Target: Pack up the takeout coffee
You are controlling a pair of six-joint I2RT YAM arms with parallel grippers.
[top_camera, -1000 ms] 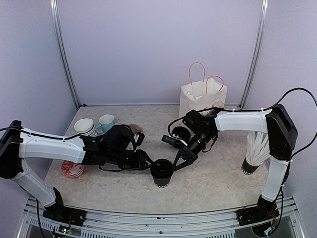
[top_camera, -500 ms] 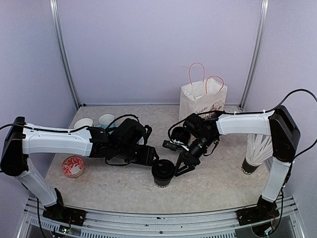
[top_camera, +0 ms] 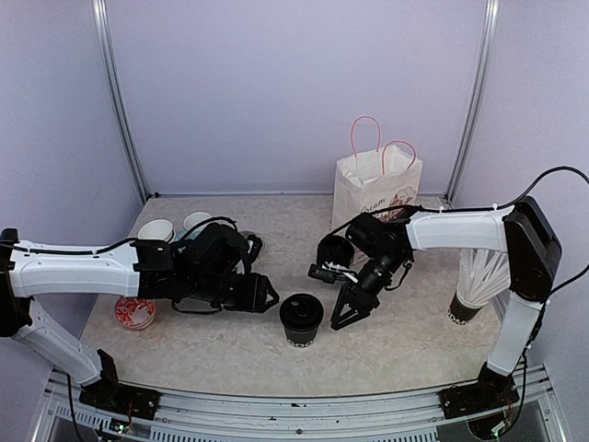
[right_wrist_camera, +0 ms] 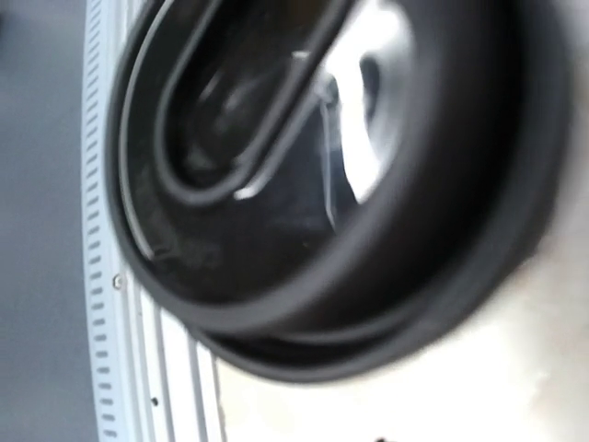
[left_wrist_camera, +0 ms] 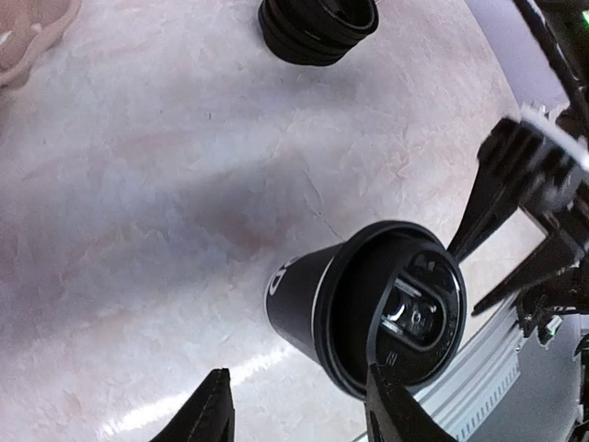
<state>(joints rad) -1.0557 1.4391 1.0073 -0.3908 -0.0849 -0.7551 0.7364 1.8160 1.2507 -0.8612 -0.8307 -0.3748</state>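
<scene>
Flanking the lidded cup [top_camera: 301,318] near the table edge [top_camera: 276,376]: left gripper [left_wrist_camera: 304,405], right gripper [top_camera: 342,320], both apart, empty.

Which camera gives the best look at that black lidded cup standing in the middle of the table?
The left wrist view: the lidded cup shows sharply, with lid, side and white lettering together. The top view shows the same cup small, from above. The right wrist view shows only its lid, close and blurred.

We can read nothing with certainty. The black cup [left_wrist_camera: 299,293] bears white lettering near its base (only a curved fragment faces us). The paper bag [top_camera: 373,189] carries a faint pink print, too small to read.
</scene>
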